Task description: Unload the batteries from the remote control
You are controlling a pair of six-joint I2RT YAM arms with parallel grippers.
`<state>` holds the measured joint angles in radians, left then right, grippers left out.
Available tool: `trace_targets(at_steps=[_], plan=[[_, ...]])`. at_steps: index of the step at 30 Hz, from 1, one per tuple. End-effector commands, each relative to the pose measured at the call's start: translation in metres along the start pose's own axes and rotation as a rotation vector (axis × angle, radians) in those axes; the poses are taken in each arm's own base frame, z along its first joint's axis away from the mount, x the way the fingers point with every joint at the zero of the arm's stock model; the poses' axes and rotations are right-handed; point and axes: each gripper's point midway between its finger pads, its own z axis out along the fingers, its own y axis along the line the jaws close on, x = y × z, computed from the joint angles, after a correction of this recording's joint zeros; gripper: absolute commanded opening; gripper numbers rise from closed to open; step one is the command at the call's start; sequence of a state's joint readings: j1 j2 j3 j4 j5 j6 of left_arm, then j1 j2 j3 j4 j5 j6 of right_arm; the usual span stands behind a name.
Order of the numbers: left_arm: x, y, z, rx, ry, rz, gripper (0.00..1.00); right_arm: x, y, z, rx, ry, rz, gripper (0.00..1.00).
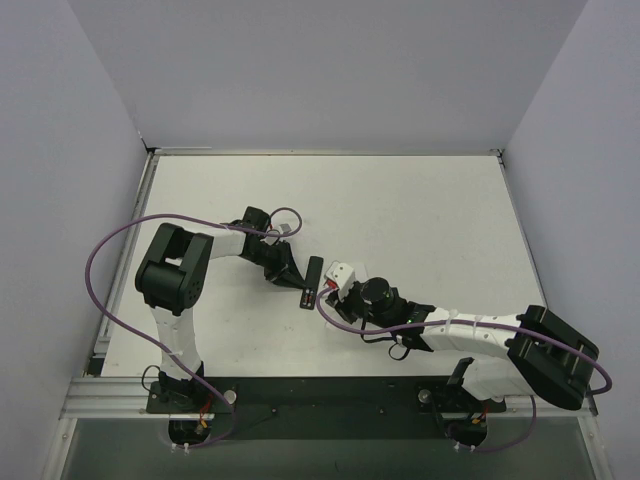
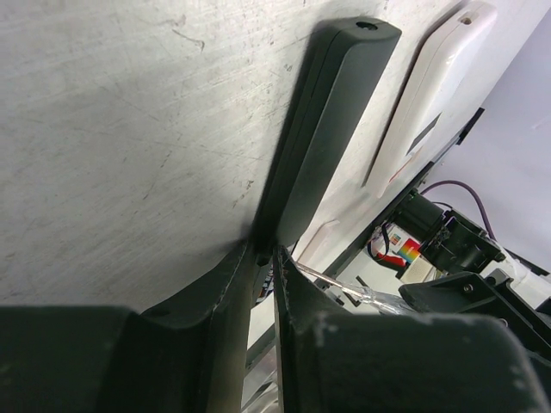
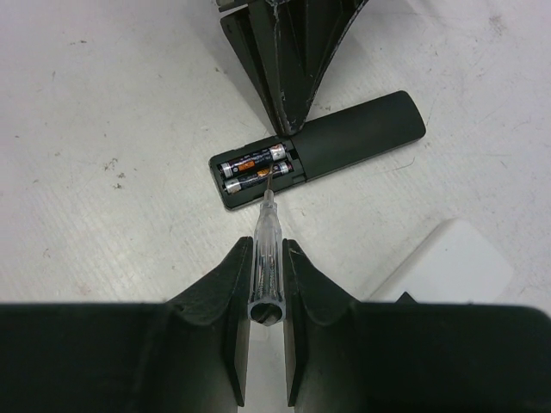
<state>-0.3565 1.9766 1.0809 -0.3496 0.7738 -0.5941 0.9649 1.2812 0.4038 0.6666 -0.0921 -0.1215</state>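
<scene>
Overhead, both arms bend inward over the table [image 1: 420, 210] to the remote control [image 1: 312, 283], edge-pinched by the left gripper [image 2: 265, 251]; the right wrist view shows the right gripper [image 3: 265, 248] clenching a clear screwdriver [image 3: 268, 215], tip at two batteries [image 3: 254, 168] seated inside.

2 dark batteries [image 3: 254, 161] sit side by side inside the open black remote [image 3: 353, 138].

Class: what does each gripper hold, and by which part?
Left gripper: the remote control, pinched at one long edge. Right gripper: a clear screwdriver, by its handle.
</scene>
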Motion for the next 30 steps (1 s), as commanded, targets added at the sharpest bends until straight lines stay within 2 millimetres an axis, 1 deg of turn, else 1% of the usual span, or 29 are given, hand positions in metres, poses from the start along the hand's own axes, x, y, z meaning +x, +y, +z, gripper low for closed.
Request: trace_targets(at_steps=[1, 2, 3, 9, 14, 17, 18, 22, 23, 24, 28, 30], plan=[[-0.001, 0.014, 0.006, -0.054, 0.008, -0.011, 0.24, 0.028, 0.007, -0.001, 0.002, 0.069, 0.085, 0.00], [-0.001, 0.013, 0.006, -0.053, 0.006, -0.009, 0.24, 0.025, 0.006, 0.000, 0.009, 0.055, 0.091, 0.00], [0.000, 0.014, 0.006, -0.054, 0.007, -0.012, 0.24, 0.028, 0.006, -0.001, 0.014, 0.057, 0.096, 0.00], [0.000, 0.013, 0.008, -0.048, 0.009, -0.011, 0.24, 0.027, -0.001, -0.004, 0.041, 0.048, 0.123, 0.00], [0.000, 0.012, 0.009, -0.044, 0.008, -0.013, 0.23, 0.024, 0.001, -0.005, 0.027, 0.029, 0.122, 0.00], [0.001, 0.012, 0.009, -0.043, 0.013, -0.014, 0.23, 0.015, 0.006, -0.007, -0.016, -0.018, 0.128, 0.00], [0.002, 0.012, 0.010, -0.045, 0.014, -0.014, 0.23, 0.015, 0.009, -0.007, -0.030, -0.021, 0.154, 0.00], [0.001, 0.012, 0.010, -0.045, 0.014, -0.014, 0.23, 0.018, 0.005, -0.007, -0.026, -0.031, 0.187, 0.00], [0.002, 0.012, 0.010, -0.045, 0.015, -0.013, 0.23, 0.014, 0.002, -0.007, -0.020, -0.052, 0.199, 0.00], [0.003, 0.013, 0.011, -0.048, 0.017, -0.016, 0.23, 0.017, 0.001, -0.008, -0.016, -0.054, 0.210, 0.00], [0.002, 0.013, 0.011, -0.046, 0.017, -0.018, 0.23, 0.008, 0.002, -0.009, -0.030, -0.104, 0.267, 0.00], [0.002, 0.011, 0.012, -0.037, 0.018, -0.014, 0.23, 0.009, 0.000, -0.010, -0.034, -0.111, 0.289, 0.00]])
